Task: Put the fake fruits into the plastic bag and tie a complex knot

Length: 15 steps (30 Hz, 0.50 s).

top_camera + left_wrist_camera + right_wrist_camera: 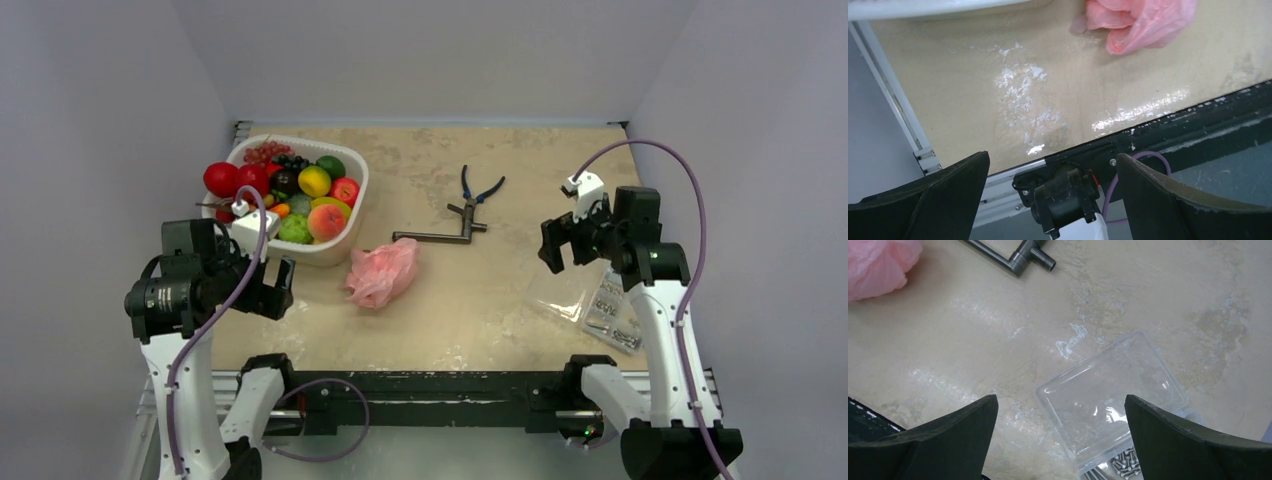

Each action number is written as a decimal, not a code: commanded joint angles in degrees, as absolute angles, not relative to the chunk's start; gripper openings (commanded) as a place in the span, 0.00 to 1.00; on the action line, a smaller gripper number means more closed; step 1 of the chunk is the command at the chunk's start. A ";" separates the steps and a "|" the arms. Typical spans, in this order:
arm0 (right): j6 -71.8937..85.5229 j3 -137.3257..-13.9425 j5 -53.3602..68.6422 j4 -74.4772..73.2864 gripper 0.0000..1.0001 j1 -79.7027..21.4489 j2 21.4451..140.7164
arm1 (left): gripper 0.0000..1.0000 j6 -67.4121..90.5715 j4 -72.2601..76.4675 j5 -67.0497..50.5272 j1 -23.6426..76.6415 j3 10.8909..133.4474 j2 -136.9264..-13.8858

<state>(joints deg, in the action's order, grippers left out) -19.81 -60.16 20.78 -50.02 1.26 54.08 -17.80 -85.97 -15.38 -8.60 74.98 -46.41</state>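
1. Fake fruits [300, 190] are sitting in a white tub [325, 252] at the tabletop's far-left corner, none bagged.
2. The pink plastic bag [382, 272] is lying crumpled near the tabletop's middle, unfilled and unknotted.
3. The left gripper [1052, 157] and the right gripper [1061, 397] are hovering wide open, empty.

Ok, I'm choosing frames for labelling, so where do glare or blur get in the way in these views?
Top view: soft even light, the glossy plastic fruits readable, no strong shadows. Left wrist view: white glare patches on the beige tabletop, the crumpled pink plastic bag clear. Right wrist view: the transparent plastic box shows faint edges and a few reflections.
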 commanded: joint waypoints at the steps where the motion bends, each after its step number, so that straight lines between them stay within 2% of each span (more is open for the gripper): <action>1: -20.61 -62.92 26.46 -50.34 0.99 1.56 52.25 | 1.00 -26.04 -88.65 -31.50 -8.68 82.29 -47.66; 3: -20.36 -62.65 27.65 -50.04 0.99 1.50 52.33 | 1.00 -28.50 -87.74 -36.77 -7.50 83.84 -49.59; 5: -19.90 -62.77 28.53 -49.92 0.99 1.52 53.02 | 1.00 -28.15 -83.92 -36.60 -3.73 84.57 -51.82; 11: -19.52 -64.18 28.77 -50.82 0.99 1.52 55.19 | 1.00 -29.58 -75.48 -19.86 19.86 88.97 -62.84; 15: -19.03 -64.94 29.87 -51.86 0.99 1.51 56.42 | 1.00 -42.01 -78.88 -18.44 28.36 93.29 -71.43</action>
<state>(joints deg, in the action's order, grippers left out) -19.73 -61.78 26.92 -50.81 1.26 55.72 -29.87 -79.68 -22.46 21.71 89.10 -64.99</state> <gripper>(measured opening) 0.987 0.998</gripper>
